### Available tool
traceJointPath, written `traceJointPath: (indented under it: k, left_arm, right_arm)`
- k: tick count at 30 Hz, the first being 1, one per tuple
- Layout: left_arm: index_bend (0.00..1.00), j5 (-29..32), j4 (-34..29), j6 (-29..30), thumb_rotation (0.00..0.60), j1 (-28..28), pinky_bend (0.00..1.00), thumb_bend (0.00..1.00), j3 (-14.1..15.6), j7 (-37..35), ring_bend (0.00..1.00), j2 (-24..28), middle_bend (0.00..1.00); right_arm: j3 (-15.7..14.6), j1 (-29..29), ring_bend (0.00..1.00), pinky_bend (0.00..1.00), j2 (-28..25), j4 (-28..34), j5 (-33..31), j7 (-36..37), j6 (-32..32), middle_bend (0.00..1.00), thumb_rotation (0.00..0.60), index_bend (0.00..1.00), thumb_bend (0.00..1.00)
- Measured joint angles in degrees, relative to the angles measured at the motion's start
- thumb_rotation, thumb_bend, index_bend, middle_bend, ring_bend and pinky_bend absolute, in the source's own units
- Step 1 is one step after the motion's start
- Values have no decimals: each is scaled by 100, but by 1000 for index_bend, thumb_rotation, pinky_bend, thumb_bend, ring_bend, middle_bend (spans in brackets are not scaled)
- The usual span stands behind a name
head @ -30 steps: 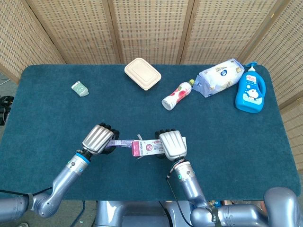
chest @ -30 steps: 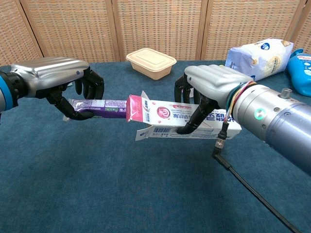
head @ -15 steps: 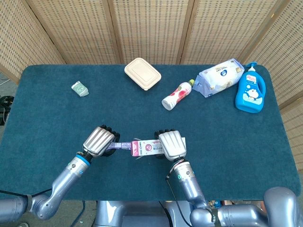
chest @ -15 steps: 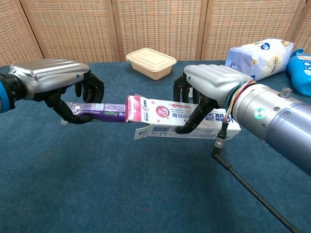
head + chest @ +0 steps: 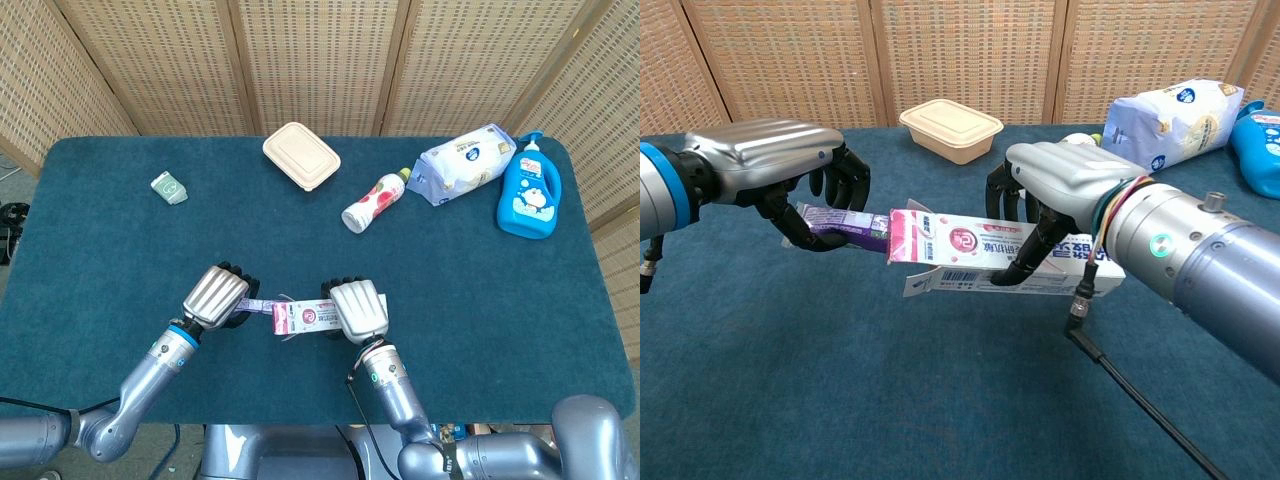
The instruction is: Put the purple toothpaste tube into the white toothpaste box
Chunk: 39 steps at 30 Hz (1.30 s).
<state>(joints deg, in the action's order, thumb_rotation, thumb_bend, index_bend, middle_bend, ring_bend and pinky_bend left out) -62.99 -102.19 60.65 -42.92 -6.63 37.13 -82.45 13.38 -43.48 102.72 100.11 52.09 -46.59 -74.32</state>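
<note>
Your left hand point(image 5: 790, 170) grips the purple plastic toothpaste tube point(image 5: 845, 228); your right hand point(image 5: 1060, 190) clasps the white cardboard toothpaste box point(image 5: 985, 262), its open flaps at frame centre clear only in the chest view.

We are seeing the purple tube point(image 5: 845, 226) lying level above the table, its end entering the open, pink-flapped mouth of the white box point(image 5: 995, 258), which is lying level too.

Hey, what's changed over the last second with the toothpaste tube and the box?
The purple toothpaste tube has slid further into the white toothpaste box; less of it shows now. The left hand and right hand have drawn closer together, each keeping its grip on tube and box. The things along the back of the table have not moved.
</note>
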Motion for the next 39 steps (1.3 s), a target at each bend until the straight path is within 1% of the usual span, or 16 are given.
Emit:
traceJointPath:
  k: [9, 24, 29, 32, 35, 37, 39]
  left_arm:
    - [720, 170, -149, 120, 600, -141, 368, 425, -43, 368, 398, -148, 558]
    - [646, 162, -387, 433, 600, -213, 327, 369, -36, 740, 343, -339, 499]
    - [591, 69, -374, 532, 600, -211, 308, 333, -26, 747, 307, -389, 460]
    - [534, 39, -372, 541, 600, -204, 283, 302, -35, 677, 274, -377, 423]
    - [455, -2, -362, 546, 600, -196, 226, 258, -48, 595, 223, -362, 366]
    - [399, -40, -345, 550, 600, -187, 165, 228, -54, 520, 177, -350, 309]
    - [369, -78, -325, 559, 600, -171, 122, 208, -64, 424, 149, -336, 272]
  right_arm:
    - [30, -11, 471, 464, 46, -48, 86, 69, -18, 511, 600, 622, 190]
    - [142, -55, 471, 464, 266, -148, 85, 190, -10, 511, 600, 622, 193]
    - [233, -76, 471, 464, 341, -180, 71, 242, -27, 511, 600, 622, 196]
    - [256, -82, 471, 464, 348, -189, 80, 253, -36, 511, 600, 622, 197]
    - [277, -87, 471, 464, 349, -193, 95, 254, -51, 511, 600, 622, 198]
    - [284, -90, 471, 464, 345, -189, 107, 250, -59, 511, 600, 622, 197]
    - [300, -93, 471, 464, 335, -182, 134, 245, -80, 511, 600, 622, 199]
